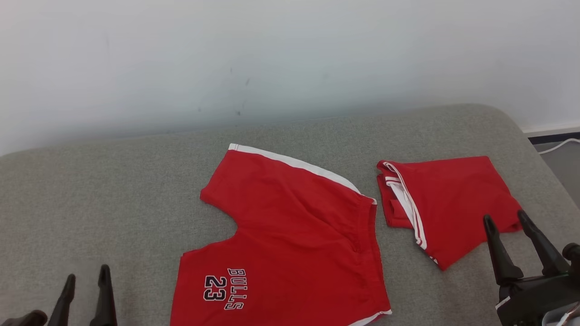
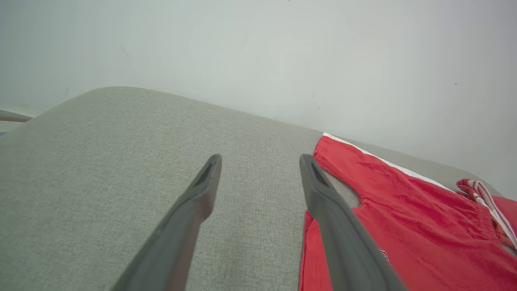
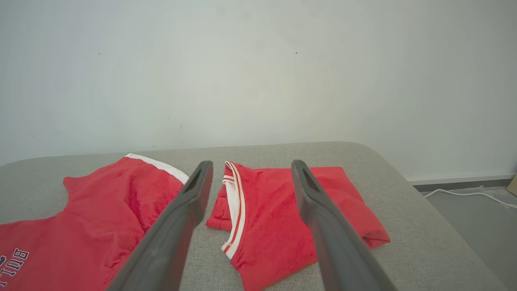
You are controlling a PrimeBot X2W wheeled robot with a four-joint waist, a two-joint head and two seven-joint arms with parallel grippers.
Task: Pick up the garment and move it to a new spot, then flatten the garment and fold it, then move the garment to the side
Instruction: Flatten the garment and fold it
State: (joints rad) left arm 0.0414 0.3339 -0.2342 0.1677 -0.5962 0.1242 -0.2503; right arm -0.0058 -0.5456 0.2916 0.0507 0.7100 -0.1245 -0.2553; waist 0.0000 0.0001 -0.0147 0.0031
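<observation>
From the head we look forward and down on the grey cushion (image 1: 113, 190) and the white wall (image 1: 272, 54). Our left wrist looks low and close along the cushion toward that wall. Our right wrist looks from a bit higher. All three share the red shorts (image 1: 290, 235) and the folded red top (image 1: 453, 199).

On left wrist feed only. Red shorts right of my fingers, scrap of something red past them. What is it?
Observer: A second red garment, folded, white-striped trim showing, lying apart from the shorts.
Operator: Right gripper?
Observer: The right gripper is open and empty, at that folded piece's right corner.
Operator: Which side of the shorts is up?
Observer: The side with a BULLS 23 print, on the leg nearest the left gripper.
</observation>
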